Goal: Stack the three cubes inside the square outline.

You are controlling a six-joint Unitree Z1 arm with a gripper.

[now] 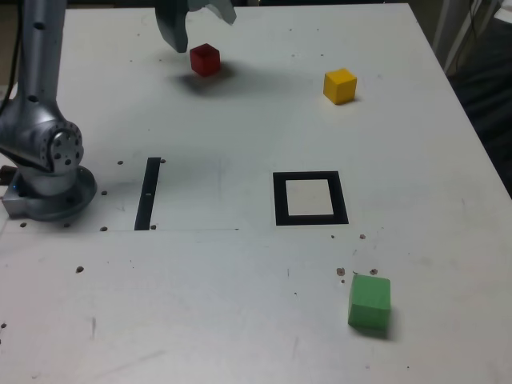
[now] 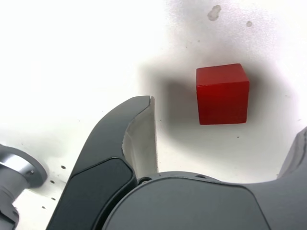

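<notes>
Hovering with its jaws spread wide, a robot gripper [image 1: 206, 30] hangs near a red cube [image 1: 205, 60] on a white table [image 1: 216, 280], well apart from the square outline [image 1: 310, 221].

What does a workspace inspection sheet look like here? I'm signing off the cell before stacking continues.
Surface: white table, scattered dark specks and faint scuffs
Job's things: red cube near the gripper; yellow cube and green cube apart, both outside the square outline; nothing stacked
Clutter: thin black strip on the surface, nothing else seen
Gripper: open, holding nothing
Cables: dark cable along the arm
Surroundings: dark material beyond the table's edge at the exterior view's right
</notes>
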